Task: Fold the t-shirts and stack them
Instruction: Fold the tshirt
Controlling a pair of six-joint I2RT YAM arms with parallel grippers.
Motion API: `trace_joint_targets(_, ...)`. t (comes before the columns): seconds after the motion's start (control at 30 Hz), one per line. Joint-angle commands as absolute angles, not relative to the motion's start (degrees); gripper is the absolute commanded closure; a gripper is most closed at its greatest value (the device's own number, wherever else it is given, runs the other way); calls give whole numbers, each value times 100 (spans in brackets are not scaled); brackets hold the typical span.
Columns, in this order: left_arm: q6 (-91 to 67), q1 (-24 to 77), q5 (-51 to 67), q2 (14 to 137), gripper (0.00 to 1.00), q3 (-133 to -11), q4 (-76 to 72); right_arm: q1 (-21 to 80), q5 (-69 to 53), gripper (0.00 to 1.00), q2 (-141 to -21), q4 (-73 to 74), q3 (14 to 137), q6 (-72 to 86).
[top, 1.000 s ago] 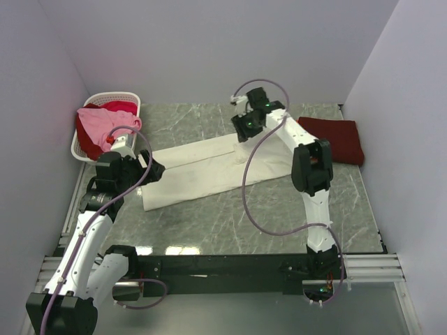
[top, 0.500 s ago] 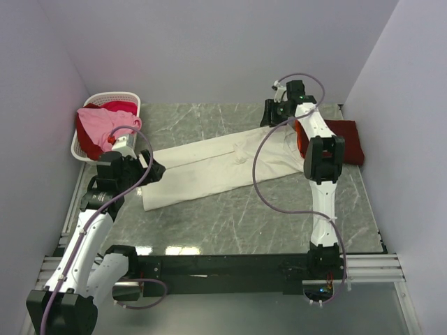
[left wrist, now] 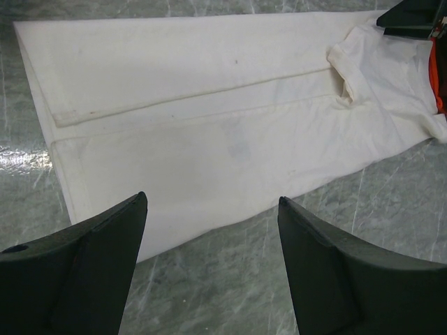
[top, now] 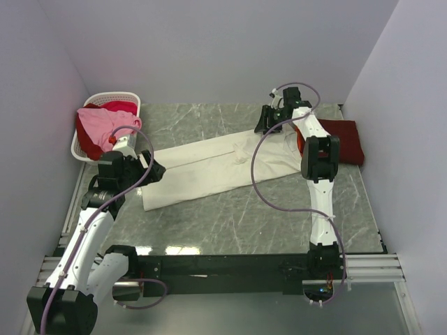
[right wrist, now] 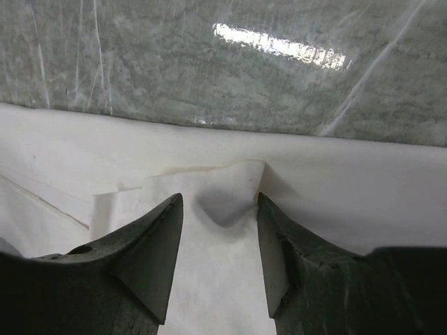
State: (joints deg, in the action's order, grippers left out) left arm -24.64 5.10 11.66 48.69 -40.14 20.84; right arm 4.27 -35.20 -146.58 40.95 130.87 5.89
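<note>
I'm running a robot lab test cell. Plain pale lilac partition walls (top: 209,49) box in the grey-green marble-patterned surface (top: 209,223) at 9, 12 and 3 o'clock. At 6 o'clock a black metal mounting beam (top: 223,265) carries the white-and-black left arm (top: 91,223) and right arm (top: 318,202).

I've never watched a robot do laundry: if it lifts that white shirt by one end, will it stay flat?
Probably not: the white shirt lies limp, with soft folds and a puckered sleeve, so it would likely sag and unfold. It looks thin, so probably light. Pushed across the glossy table, it would likely bunch up rather than slide whole.
</note>
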Motion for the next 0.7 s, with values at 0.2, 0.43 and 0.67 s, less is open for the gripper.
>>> trace_joint_targets(0.2, -2364, 510, 1099, 4904, 19, -4008, 1942, 387, -3683, 81, -14423, 3771, 13219, 861)
trace_joint_targets(0.43, -2364, 510, 1107, 4948, 20, -4008, 1951, 360, -4016, 100, -13783, 3235, 12412, 624)
trace_joint_targets(0.67, -2355, 510, 1116, 4966, 20, -4008, 1951, 308, -4597, 100, -13149, 2567, 11470, 439)
